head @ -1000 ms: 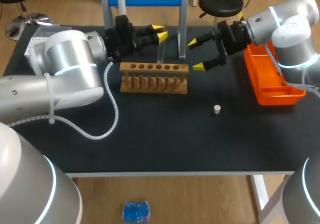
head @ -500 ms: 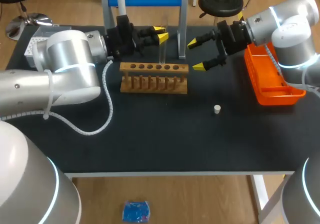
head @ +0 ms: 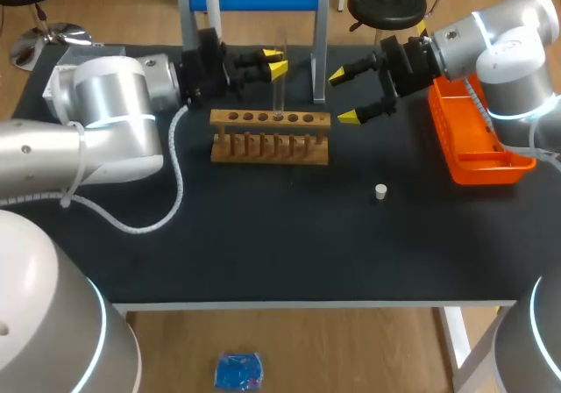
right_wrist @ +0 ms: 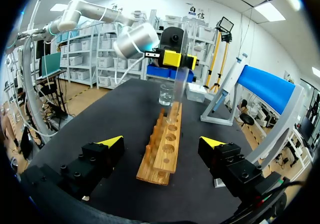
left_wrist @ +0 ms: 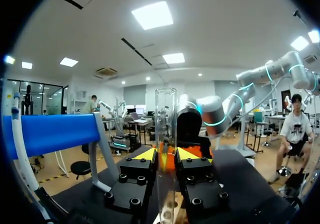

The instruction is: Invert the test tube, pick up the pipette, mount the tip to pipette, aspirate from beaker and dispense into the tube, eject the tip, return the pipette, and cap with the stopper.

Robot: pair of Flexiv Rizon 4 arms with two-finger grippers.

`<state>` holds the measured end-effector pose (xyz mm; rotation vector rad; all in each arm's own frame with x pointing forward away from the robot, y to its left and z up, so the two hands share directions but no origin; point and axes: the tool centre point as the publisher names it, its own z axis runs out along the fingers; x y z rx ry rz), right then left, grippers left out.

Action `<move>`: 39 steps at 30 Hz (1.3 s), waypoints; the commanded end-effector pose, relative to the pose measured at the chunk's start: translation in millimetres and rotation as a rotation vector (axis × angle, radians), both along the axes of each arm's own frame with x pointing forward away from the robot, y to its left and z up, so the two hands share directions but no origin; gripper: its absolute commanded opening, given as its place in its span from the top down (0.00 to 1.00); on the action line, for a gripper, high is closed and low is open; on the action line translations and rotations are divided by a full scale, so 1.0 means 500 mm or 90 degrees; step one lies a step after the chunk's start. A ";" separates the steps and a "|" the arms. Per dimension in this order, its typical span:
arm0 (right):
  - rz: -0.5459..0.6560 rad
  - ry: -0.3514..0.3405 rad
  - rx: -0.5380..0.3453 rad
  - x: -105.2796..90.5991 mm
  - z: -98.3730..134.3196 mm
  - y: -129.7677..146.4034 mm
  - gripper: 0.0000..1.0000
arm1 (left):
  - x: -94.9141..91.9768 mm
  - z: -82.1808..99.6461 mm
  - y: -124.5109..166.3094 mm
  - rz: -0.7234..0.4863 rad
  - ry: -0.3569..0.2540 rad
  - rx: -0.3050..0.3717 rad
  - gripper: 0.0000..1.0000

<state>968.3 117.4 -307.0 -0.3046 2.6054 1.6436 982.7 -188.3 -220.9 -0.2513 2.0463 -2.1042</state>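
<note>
Clamped from both sides in left gripper [head: 276, 62]: tube [head: 280, 73], upright over rack [head: 270, 134] near table [head: 263, 235] back edge. Right gripper [head: 344, 96] spread wide, empty, off rack's right end. Seen only from right wrist: beaker [right_wrist: 166, 94] beyond rack.

In view are one glass tube [head: 279, 95], one wooden rack [head: 270, 136], one orange tray [head: 473, 139], one beaker [right_wrist: 166, 94] and one white stopper [head: 380, 191] (at four o'clock from the rack). There are two grippers, the left gripper [head: 277, 61] and the right gripper [head: 344, 96], with two yellow tips each.
</note>
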 end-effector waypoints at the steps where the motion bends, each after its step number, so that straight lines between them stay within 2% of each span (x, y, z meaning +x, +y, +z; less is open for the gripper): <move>1: 0.001 0.000 -0.002 0.001 0.001 0.000 0.00 | 0.008 -0.010 0.000 -0.001 -0.004 -0.006 1.00; 28: 0.001 0.000 -0.002 0.001 0.001 0.000 0.00 | 0.029 -0.048 0.005 0.003 -0.002 -0.002 1.00; 39: 0.001 0.000 -0.002 0.001 0.001 0.000 0.00 | 0.024 -0.059 0.011 0.005 0.022 0.037 1.00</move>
